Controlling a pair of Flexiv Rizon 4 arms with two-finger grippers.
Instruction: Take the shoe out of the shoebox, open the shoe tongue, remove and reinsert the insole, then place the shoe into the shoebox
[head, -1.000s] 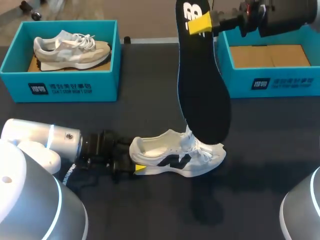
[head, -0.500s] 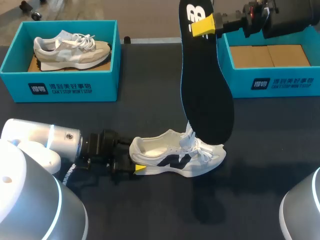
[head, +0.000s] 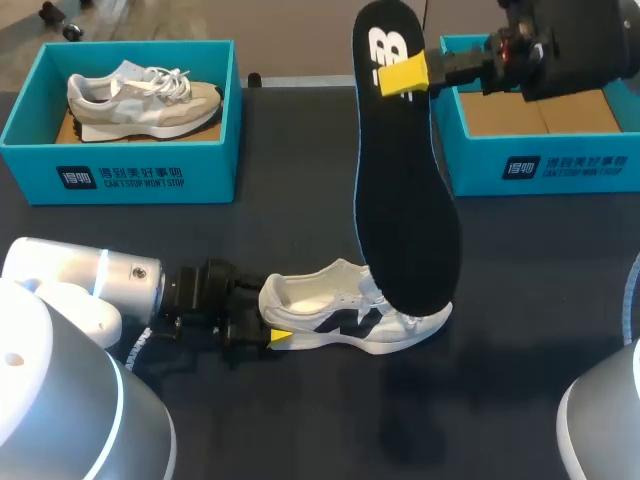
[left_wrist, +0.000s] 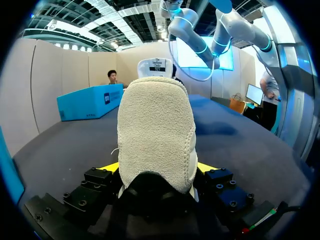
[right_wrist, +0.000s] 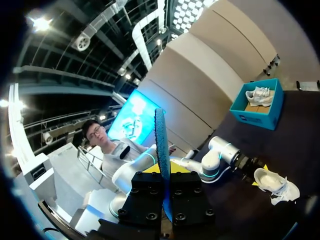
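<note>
Far left at the back sits a teal shoebox with a beige shoe lying in it on its sole, toe pointing right.

In front of that my left arm comes in low across the dark table. The left gripper is clamped on the heel of the white shoe. In the left wrist view the heel fills the gap and a yellow tip presses in from each side, so the fingers are closed about as wide as the heel. That shoe stands on its sole on the table, outside both boxes, toe pointing right.

Moving right, the black insole hangs nearly upright in the air, heel end up, toe end down over the front of the white shoe. Can't tell if it actually touches the laces.

The right gripper has the insole pinched near the top. The right wrist view shows it edge-on as a thin strip between the nearly closed fingers, with the white shoe far below.

Far right at the back is the second teal shoebox, brown cardboard floor showing, my right arm above it.
</note>
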